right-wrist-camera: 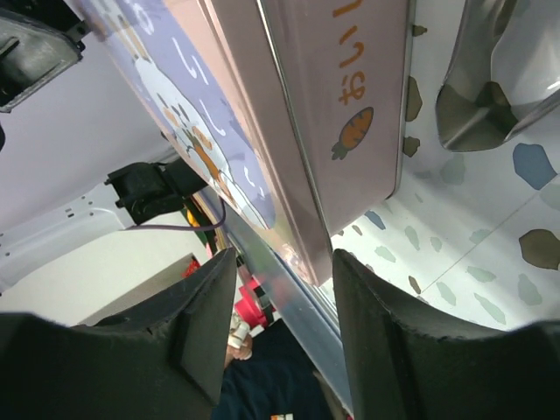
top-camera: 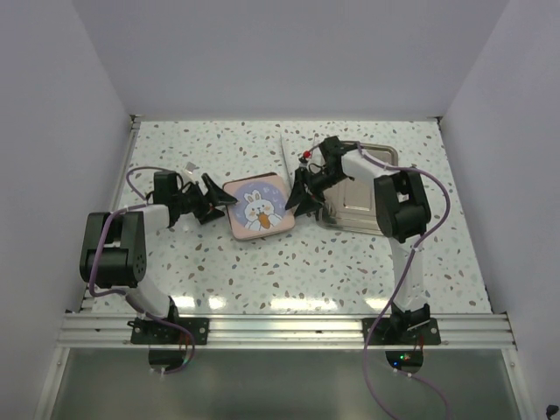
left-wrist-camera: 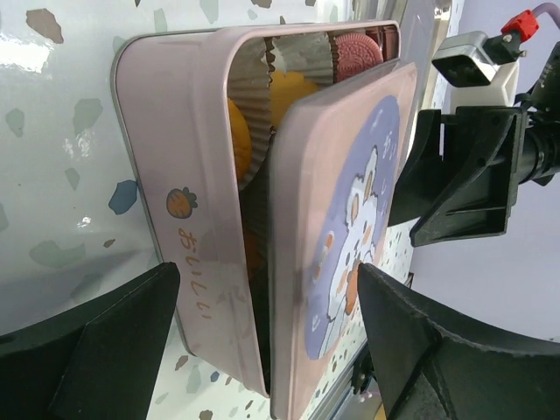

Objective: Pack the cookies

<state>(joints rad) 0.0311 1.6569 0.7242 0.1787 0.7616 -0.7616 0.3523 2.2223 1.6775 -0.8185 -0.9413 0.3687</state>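
Observation:
A pink tin [top-camera: 256, 206] with a bunny lid lies mid-table. In the left wrist view the lid [left-wrist-camera: 350, 219] sits ajar on the tin base [left-wrist-camera: 192, 157]. Through the gap show the cookies in white paper cups, an orange one [left-wrist-camera: 293, 92] and a pink one [left-wrist-camera: 354, 52]. My left gripper [top-camera: 229, 201] is open, its fingers [left-wrist-camera: 105, 341] straddling the tin's left end without touching it. My right gripper [top-camera: 297, 197] is at the tin's right edge. Its jaws [right-wrist-camera: 284, 297] stand apart, with the lid's edge [right-wrist-camera: 184, 114] running down between them.
A shallow metal tray [top-camera: 359, 188] lies right of the tin, under the right arm; its rim [right-wrist-camera: 499, 79] is close to the tin's side wall [right-wrist-camera: 350, 105]. White walls enclose the speckled table on three sides.

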